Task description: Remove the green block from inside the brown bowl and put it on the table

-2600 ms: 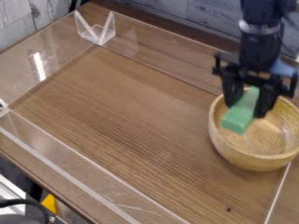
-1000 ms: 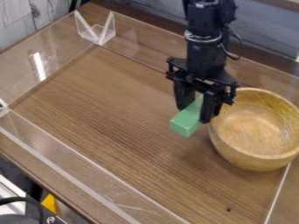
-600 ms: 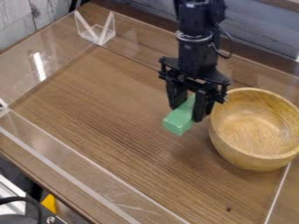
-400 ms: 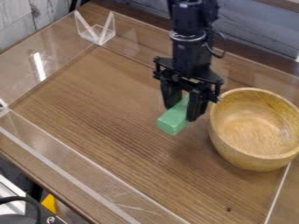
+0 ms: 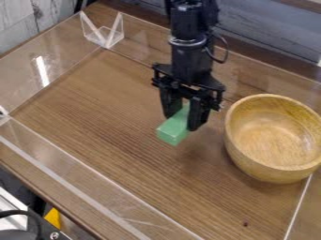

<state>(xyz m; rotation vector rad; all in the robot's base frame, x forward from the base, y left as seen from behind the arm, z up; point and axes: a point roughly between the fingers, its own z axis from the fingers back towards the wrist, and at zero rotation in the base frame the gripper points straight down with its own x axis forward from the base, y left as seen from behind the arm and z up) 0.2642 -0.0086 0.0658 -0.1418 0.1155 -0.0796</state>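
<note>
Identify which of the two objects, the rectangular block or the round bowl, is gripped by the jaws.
The green rectangular block: the jaws hold it, whereas the brown wooden bowl rests on the table beside them.

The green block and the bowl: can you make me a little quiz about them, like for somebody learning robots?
1. True or false: the green block is inside the brown bowl.
2. Fill in: the block is between the fingers of the ____.
3. Which is bigger? A) the block B) the bowl

Key: 1 false; 2 tool; 3 B
</note>
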